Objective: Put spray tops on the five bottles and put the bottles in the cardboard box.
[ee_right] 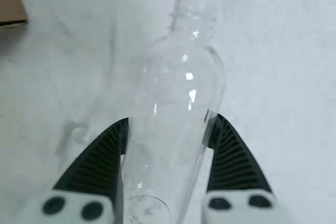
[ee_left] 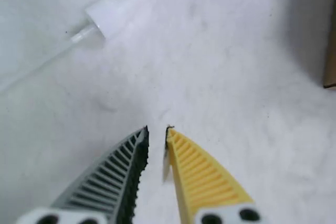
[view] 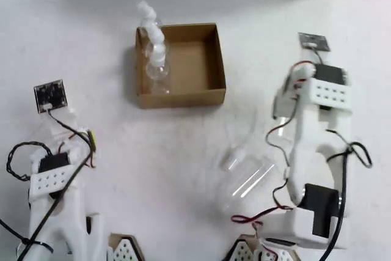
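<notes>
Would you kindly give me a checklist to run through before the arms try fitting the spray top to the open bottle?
1. Bottle gripped by right pincer: ok, closed against both its sides.
2. Bottle neck free: ok, nothing on it.
3. Spray top reachable: ok, lying loose on the table ahead of the left pincer.
4. Left pincer open for grasping: not ok, nearly shut and empty.
5. Room in cardboard box: ok, capped bottles stand along one wall only.
</notes>
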You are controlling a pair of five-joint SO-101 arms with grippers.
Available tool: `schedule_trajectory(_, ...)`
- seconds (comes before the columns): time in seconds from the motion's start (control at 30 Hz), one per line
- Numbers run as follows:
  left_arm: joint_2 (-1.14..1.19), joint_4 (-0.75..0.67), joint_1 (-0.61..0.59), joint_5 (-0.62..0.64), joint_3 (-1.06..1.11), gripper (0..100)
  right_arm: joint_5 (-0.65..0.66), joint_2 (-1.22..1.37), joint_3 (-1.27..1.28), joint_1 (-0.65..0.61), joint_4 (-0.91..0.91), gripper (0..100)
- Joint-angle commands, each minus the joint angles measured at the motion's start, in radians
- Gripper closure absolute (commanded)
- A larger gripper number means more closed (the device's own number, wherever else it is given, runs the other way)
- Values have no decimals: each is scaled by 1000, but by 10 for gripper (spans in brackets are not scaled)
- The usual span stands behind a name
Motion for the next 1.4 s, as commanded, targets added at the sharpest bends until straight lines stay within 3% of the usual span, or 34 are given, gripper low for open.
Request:
schedule_trajectory(0.0,7,-48,12,-11,3,935,176,-13,-8,110,5,981)
schedule_trajectory(0.17,7,-49,12,-11,5,935,299,-54,155,183,-47,981)
schedule_trajectory(0.4,7,-49,12,-11,5,934,414,-203,450,297,-300,978)
schedule_trajectory(0.7,7,-48,12,-11,6,935,605,-232,618,297,-476,961)
schedule_trajectory(0.93,7,-48,12,-11,6,935,632,-236,615,295,-470,769)
schedule_trajectory(1.1,7,-48,12,-11,6,935,634,-242,589,295,-450,758)
schedule_trajectory(1.37,7,-46,12,-11,6,933,635,-242,430,300,-231,758)
